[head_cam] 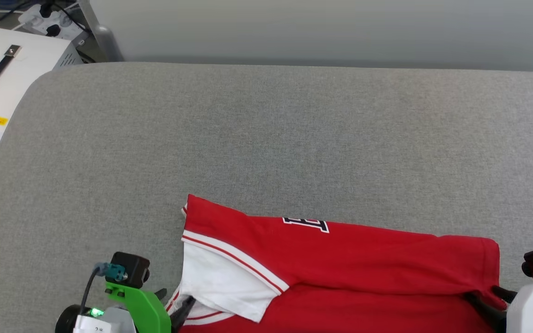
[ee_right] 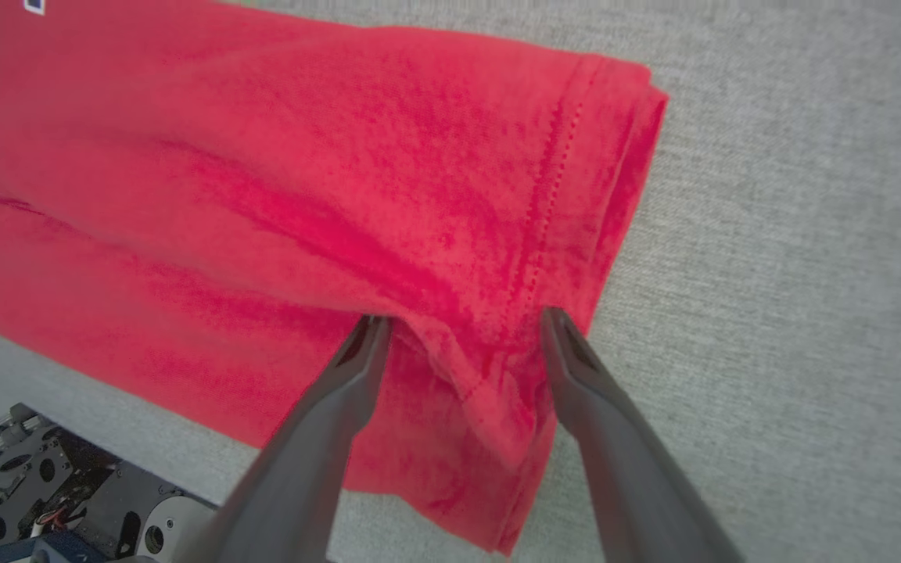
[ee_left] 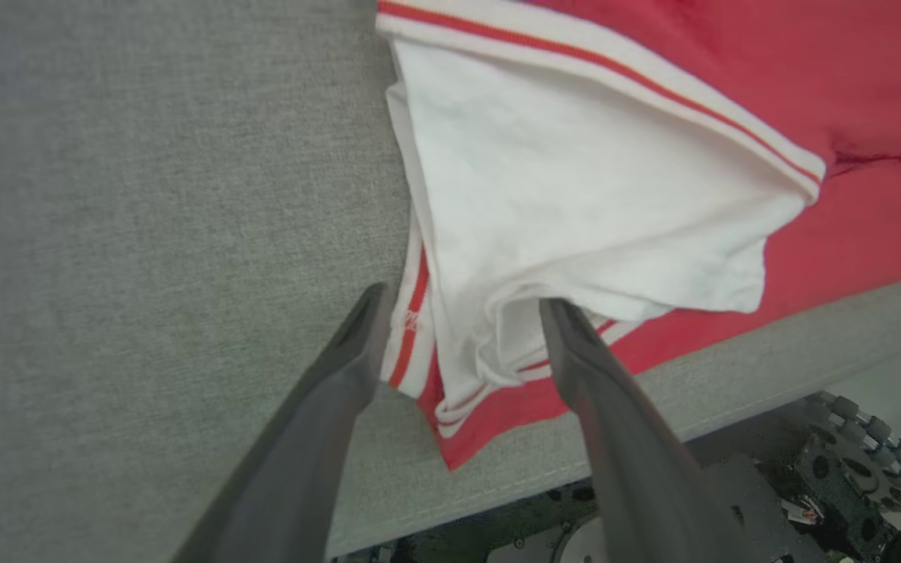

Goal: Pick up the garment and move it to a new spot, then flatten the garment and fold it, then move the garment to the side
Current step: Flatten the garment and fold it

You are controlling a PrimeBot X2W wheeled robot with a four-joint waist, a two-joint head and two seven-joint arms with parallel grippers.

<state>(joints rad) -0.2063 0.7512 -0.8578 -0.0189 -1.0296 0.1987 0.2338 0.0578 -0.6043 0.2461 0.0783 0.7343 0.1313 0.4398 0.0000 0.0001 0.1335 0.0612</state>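
Garment (head_cam: pixel 363 268) lies folded on grey bench (head_cam: pixel 266 129), lower centre of frame. Left pincer (ee_left: pixel 466 301) stands wide, straddling the white sleeve (ee_left: pixel 576 195) edge. Right pincer (ee_right: pixel 466 317) stands wide, straddling the red hem (ee_right: pixel 568 180) corner.

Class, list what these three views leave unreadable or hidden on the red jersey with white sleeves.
1. Head view: the black white-edged print on the red soft-fabric jersey is mostly folded under, unreadable.
2. Head view: the bottom edge cuts off the jersey's near part.
3. Right wrist view: the top edge cuts off the print.
4. Left wrist view: a tiny red mark on the striped trim is too small to read.
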